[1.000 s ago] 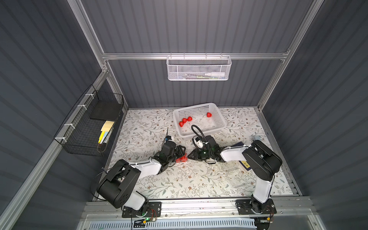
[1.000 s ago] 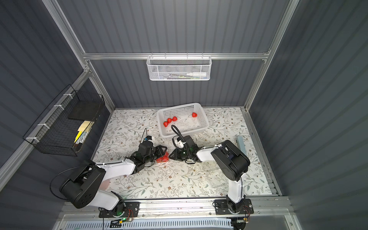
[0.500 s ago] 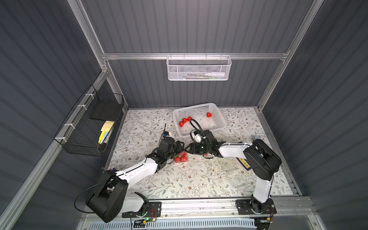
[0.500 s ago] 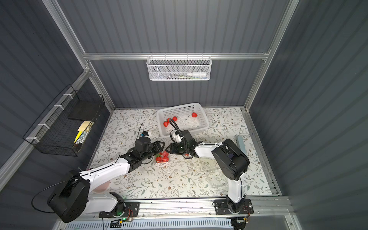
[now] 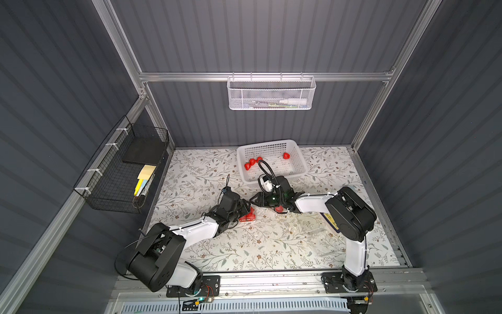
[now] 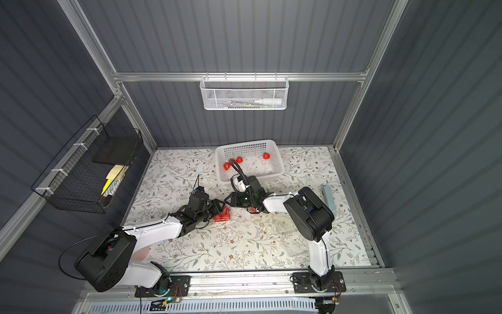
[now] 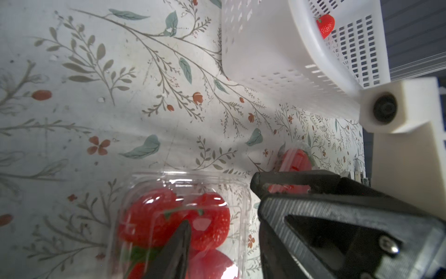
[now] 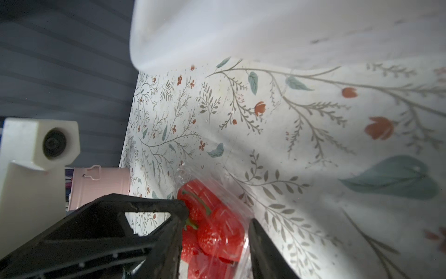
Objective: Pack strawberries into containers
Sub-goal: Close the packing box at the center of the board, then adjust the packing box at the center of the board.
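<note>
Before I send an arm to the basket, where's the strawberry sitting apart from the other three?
In a top view, the lone strawberry lies in the white basket toward its far right corner, well right of the three clustered strawberries.

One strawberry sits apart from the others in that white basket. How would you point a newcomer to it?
Find the white perforated basket at the back of the flower-patterned table. Three strawberries cluster along its side nearer the left arm; the lone strawberry lies across the basket floor, toward the side of the right arm. It alone has no berry beside it.
</note>
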You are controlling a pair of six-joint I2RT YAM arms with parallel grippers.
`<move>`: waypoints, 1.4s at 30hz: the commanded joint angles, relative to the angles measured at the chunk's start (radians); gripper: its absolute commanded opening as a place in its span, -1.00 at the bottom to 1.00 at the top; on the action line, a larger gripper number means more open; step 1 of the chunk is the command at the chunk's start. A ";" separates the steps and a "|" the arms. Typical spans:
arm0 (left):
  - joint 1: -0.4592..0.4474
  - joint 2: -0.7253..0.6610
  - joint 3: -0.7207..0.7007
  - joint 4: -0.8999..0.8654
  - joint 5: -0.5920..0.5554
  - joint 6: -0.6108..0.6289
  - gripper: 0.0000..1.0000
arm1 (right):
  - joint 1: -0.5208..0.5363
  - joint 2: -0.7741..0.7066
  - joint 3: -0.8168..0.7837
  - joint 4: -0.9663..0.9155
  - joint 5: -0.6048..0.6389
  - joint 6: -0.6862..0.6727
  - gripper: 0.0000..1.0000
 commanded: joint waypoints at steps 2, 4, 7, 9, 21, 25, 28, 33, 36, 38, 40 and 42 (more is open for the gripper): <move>0.005 0.033 0.001 -0.051 0.007 0.027 -0.05 | 0.005 -0.005 -0.013 -0.157 0.057 -0.001 -0.08; 0.007 0.019 0.008 -0.058 0.007 0.032 -0.05 | 0.008 -0.018 -0.021 -0.160 0.073 -0.011 -0.08; 0.009 -0.016 0.029 -0.086 -0.009 0.035 -0.06 | 0.013 -0.041 -0.030 -0.162 0.082 -0.019 -0.08; 0.009 -0.043 0.049 -0.114 -0.023 0.038 -0.05 | 0.018 -0.061 -0.036 -0.164 0.096 -0.030 -0.08; 0.050 -0.259 0.024 -0.275 -0.186 -0.016 0.15 | 0.075 -0.180 -0.071 -0.265 0.244 -0.120 -0.36; 0.122 -0.259 -0.037 -0.238 -0.136 -0.012 0.06 | 0.101 -0.185 -0.067 -0.305 0.285 -0.145 -0.60; 0.168 -0.235 -0.065 -0.189 -0.102 0.003 0.01 | 0.112 -0.175 -0.055 -0.330 0.319 -0.155 -0.75; 0.184 -0.143 -0.040 -0.128 -0.075 0.033 0.02 | 0.124 -0.129 0.004 -0.380 0.359 -0.172 -0.80; 0.194 -0.086 -0.005 -0.111 -0.076 0.062 0.13 | 0.151 -0.097 0.035 -0.394 0.363 -0.193 -0.81; 0.206 -0.054 0.018 -0.100 -0.074 0.081 0.16 | 0.167 -0.088 0.045 -0.397 0.358 -0.205 -0.82; 0.222 -0.022 0.034 -0.082 -0.061 0.102 0.17 | 0.181 -0.085 0.043 -0.392 0.345 -0.216 -0.83; 0.238 0.008 0.046 -0.067 -0.047 0.121 0.17 | 0.196 -0.093 0.033 -0.370 0.315 -0.234 -0.82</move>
